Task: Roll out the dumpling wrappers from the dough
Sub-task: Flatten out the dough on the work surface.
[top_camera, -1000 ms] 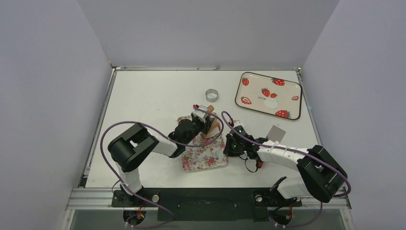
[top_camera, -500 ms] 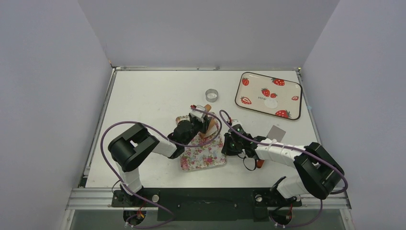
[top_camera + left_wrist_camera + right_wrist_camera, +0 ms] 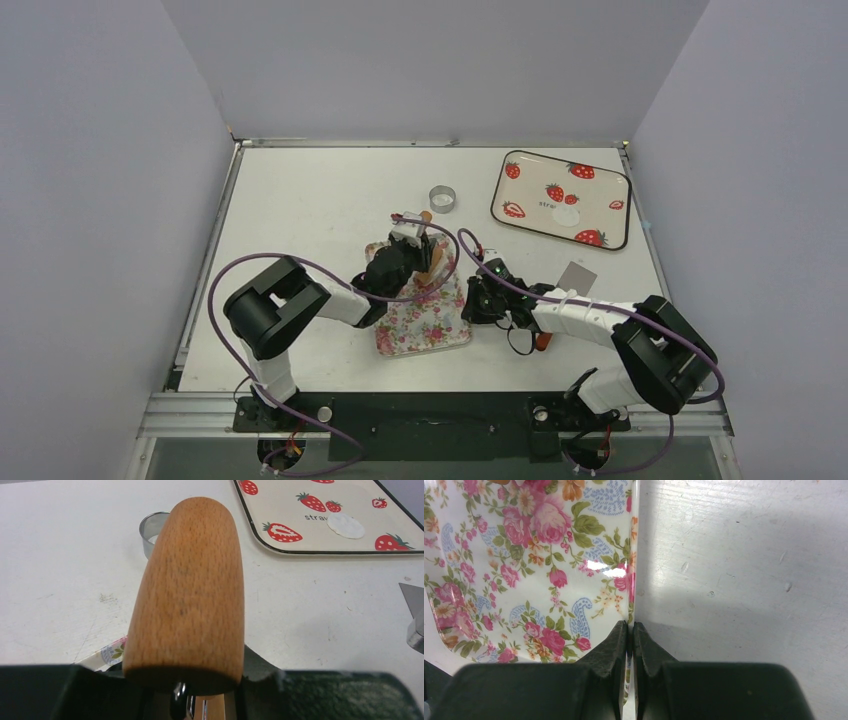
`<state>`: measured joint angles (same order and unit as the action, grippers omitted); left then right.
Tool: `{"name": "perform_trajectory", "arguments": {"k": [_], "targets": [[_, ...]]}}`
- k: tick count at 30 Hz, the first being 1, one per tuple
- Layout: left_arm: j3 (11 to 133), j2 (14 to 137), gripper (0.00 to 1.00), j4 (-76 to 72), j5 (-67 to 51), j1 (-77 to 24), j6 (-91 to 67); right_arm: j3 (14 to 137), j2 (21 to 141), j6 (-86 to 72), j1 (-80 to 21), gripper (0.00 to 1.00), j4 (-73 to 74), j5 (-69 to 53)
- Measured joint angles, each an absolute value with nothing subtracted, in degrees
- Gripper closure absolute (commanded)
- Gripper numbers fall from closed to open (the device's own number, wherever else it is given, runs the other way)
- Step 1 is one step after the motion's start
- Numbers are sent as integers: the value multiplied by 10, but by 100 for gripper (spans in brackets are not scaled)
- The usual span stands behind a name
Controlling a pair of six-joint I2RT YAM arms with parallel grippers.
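My left gripper (image 3: 418,258) is shut on the brown wooden roller (image 3: 433,266) and holds it over the far end of the floral tray (image 3: 425,325). In the left wrist view the roller (image 3: 187,590) fills the middle and hides the tray below it. My right gripper (image 3: 478,300) is shut on the floral tray's right rim (image 3: 631,580), with the jaws (image 3: 630,630) pinching the edge. One thin white dumpling wrapper (image 3: 566,215) lies on the strawberry tray (image 3: 520,205); it also shows in the left wrist view (image 3: 346,526). The dough is partly hidden by the roller.
A hollow silver metal ring (image 3: 442,197) stands on the table beyond the roller and shows in the left wrist view (image 3: 150,527). A spatula with a shiny blade (image 3: 577,277) and red handle (image 3: 541,341) lies beside my right arm. The strawberry tray sits at the far right.
My left gripper has moved the roller away from me and a little left across the floral tray. The tray and my right gripper have shifted slightly left.
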<state>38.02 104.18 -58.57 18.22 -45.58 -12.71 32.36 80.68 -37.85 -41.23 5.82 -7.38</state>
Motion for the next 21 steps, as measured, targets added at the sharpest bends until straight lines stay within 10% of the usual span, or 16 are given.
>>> {"name": "perform_trajectory", "arguments": {"k": [21], "targets": [[335,984,100,-548,194,-475,19,331,813,-361,-401,100,63,-90]]}}
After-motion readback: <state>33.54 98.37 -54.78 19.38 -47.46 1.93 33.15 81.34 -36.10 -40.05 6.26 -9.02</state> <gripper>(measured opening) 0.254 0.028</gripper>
